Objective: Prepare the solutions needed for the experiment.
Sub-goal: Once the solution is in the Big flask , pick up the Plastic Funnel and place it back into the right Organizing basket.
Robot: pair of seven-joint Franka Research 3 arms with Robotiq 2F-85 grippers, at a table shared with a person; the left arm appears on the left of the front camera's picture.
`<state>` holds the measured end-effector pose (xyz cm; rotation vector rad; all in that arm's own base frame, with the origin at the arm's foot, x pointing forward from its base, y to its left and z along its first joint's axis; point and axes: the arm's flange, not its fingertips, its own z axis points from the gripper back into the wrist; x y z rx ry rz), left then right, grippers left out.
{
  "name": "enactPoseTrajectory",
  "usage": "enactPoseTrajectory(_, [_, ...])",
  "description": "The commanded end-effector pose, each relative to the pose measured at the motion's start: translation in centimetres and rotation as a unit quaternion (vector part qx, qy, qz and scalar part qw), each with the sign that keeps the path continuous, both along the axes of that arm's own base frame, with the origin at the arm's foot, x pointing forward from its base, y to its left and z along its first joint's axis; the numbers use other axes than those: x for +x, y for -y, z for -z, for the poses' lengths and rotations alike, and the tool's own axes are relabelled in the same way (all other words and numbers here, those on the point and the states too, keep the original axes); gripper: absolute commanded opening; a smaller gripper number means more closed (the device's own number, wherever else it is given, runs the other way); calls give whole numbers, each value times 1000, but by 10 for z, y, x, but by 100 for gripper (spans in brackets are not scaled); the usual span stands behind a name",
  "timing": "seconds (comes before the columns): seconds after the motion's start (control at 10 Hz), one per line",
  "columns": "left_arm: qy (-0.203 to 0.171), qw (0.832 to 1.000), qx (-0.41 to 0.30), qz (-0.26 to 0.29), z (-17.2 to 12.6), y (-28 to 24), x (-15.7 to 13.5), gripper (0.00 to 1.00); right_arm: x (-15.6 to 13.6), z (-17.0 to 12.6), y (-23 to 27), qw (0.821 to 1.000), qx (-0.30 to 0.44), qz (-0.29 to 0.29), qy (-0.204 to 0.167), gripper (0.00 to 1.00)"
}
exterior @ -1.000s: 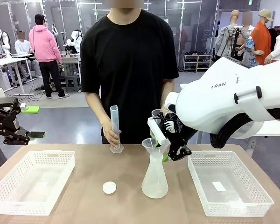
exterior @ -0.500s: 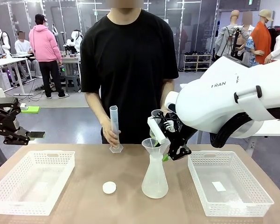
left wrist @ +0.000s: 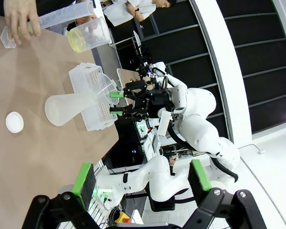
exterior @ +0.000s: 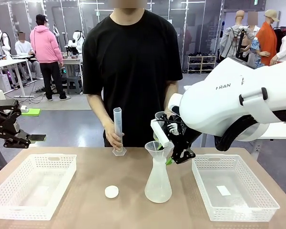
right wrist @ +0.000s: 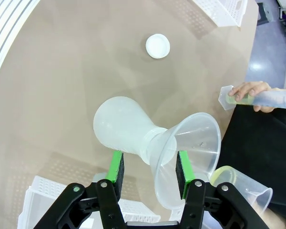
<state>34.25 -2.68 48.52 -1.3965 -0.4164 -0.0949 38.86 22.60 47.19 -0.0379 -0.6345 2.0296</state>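
Observation:
A frosted flask (exterior: 158,183) with a clear funnel (exterior: 157,149) in its neck stands mid-table. My right gripper (exterior: 174,152) is open, its green pads (right wrist: 117,167) on either side of the funnel's rim. The person holds a graduated cylinder (exterior: 117,131) upright on the table, with pale yellow-green liquid at its foot (right wrist: 243,98). Their other hand holds a beaker (right wrist: 238,188) with a shallow yellow-green layer (left wrist: 78,43) above the funnel. My left gripper (exterior: 35,138) hangs open off the table's left side, nothing between its pads (left wrist: 83,179).
A white mesh basket (exterior: 33,185) sits at the left and another (exterior: 233,186) at the right with a small white slip inside. A small white round cap (exterior: 111,192) lies on the table to the left of the flask.
The person's cylinder has shifted very slightly. Both arms, the flask and the funnel have stayed put.

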Motion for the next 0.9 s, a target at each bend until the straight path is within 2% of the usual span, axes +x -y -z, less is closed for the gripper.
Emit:
enactPoseTrajectory(0.0, [-1, 1000, -14, -1, -3, 2, 1, 100, -19, -19, -3, 999, -18, 27, 28, 56])
enactPoseTrajectory(0.2, [-1, 1000, -14, -1, -3, 2, 1, 100, -30, -40, 0, 996, -34, 53, 67, 56])
enactPoseTrajectory(0.4, [-1, 1000, -14, -1, -3, 2, 1, 100, -49, -64, 7, 994, -40, 65, 78, 56])
enactPoseTrajectory(0.6, [-1, 1000, -14, -1, -3, 2, 1, 100, -80, -92, 29, 991, -57, 106, 65, 56])
enactPoseTrajectory(0.8, [-1, 1000, -14, -1, -3, 2, 1, 100, -109, -108, 66, 983, -53, 174, 25, 56])
